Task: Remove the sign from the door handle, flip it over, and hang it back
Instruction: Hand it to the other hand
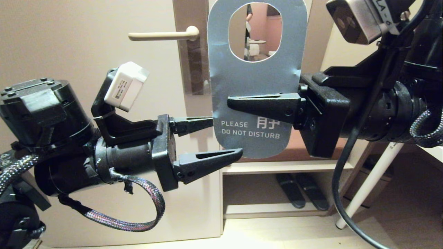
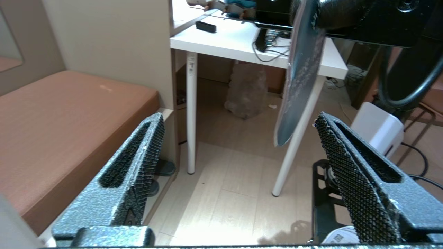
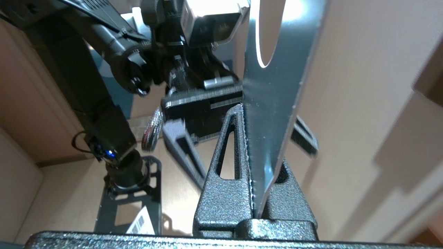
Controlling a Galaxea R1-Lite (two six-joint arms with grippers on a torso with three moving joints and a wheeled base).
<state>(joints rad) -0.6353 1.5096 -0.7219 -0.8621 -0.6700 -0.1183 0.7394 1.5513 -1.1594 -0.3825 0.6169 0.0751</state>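
i have the sign (image 1: 258, 79) off the door handle (image 1: 165, 35) and up in the air in front of the door (image 1: 86, 52), blue-grey side toward my head camera, "please do not disturb" readable along its lower part. the big rounded hole sits at the top, and through it i see a bit of the room beyond. the handle is bare, a beige lever sticking out level from its tall brownish plate (image 1: 193, 65), just left of the sign's top corner.

my right gripper (image 1: 238, 103) reaches in from the right and is clamped on the sign across its middle, one finger lying flat over the blue-grey face. in the right wrist view the card (image 3: 273, 114) runs edge-on between the two fingers, pinched tight at their base.

my left gripper (image 1: 225, 138) comes in from the left at the sign's lower left edge with its jaws spread wide. the upper finger goes behind the card, the lower finger (image 1: 207, 162) crosses in front of the bottom corner. i think neither one touches the card, though the head view is not clear on that. from the left wrist view the sign (image 2: 297, 83) hangs edge-on between the fingers, nearer the right one, with a white table (image 2: 242, 48) and pale floor (image 2: 225, 193) behind it.
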